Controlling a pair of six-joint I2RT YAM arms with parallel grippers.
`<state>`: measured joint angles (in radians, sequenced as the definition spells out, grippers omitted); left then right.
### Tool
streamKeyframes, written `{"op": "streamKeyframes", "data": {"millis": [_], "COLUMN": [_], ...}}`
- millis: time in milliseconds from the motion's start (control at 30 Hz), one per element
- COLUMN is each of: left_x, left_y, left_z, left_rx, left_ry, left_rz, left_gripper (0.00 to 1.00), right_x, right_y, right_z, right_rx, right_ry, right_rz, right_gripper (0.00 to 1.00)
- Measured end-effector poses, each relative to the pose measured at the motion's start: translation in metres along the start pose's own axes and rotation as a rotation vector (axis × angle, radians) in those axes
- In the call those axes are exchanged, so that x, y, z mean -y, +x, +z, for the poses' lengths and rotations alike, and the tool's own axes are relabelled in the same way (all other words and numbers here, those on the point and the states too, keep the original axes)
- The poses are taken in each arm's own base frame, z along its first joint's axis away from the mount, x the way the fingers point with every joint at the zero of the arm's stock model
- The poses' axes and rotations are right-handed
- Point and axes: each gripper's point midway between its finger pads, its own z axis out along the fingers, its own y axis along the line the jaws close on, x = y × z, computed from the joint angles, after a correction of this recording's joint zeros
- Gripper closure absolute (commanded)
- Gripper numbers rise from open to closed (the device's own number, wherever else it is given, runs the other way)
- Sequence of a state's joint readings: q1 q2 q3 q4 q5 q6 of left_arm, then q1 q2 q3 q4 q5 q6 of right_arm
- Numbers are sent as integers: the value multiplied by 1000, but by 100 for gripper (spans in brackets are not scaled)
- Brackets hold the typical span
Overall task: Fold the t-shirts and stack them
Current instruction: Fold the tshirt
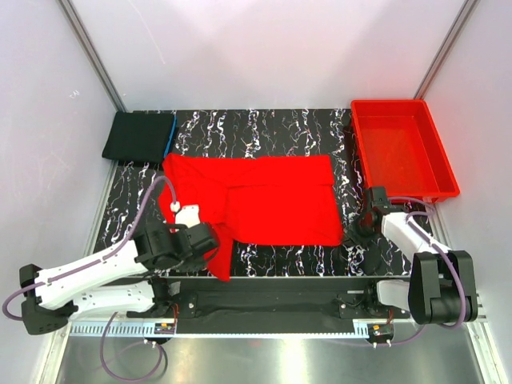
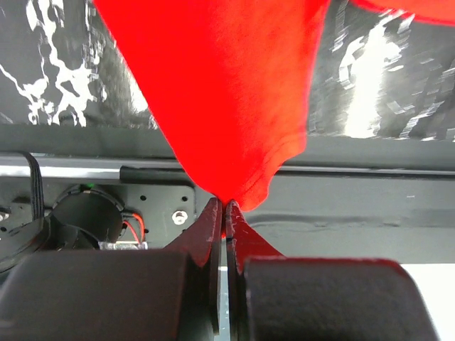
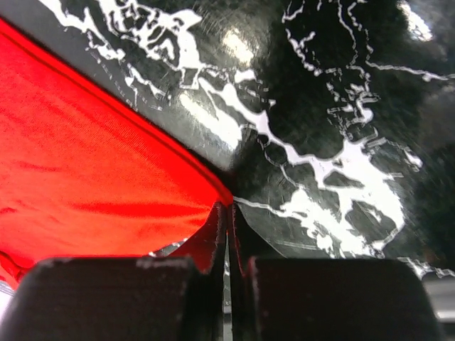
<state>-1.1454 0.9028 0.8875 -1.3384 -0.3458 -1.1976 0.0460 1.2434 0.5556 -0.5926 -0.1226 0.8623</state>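
Observation:
The bright red t-shirt lies spread on the black marbled table, partly folded. My left gripper is shut on its near left part, which hangs from the tips as a pinched red flap over the table's front edge. My right gripper is shut on the shirt's near right corner, low on the table. The folded black t-shirt with a blue edge lies at the far left corner.
A rigid red plastic bin stands at the far right, just beyond my right arm. White walls close in the sides and back. A black rail runs along the near edge.

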Motion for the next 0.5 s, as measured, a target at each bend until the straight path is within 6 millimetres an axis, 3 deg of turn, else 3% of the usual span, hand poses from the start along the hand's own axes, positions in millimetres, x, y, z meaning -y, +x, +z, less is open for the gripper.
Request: {"op": "streamKeyframes", "data": {"millis": [100, 267, 367, 500], "left_x": [10, 34, 38, 27], "left_y": [-19, -68, -96, -128], "left_z": [-18, -48, -45, -31], "left_rx": [57, 168, 196, 196], "left_ry": [38, 67, 20, -58], "left_rz": [-2, -15, -19, -36], "left_gripper": [100, 100, 100, 100], "right_x": [-2, -17, -19, -21], "right_y": [-2, -13, -15, -17], "right_z": [-8, -19, -18, -20], "right_rx": [-4, -19, -44, -66], "right_ry": [17, 33, 55, 75], "right_rz": [-13, -56, -86, -121], "right_gripper": [100, 100, 100, 100]}}
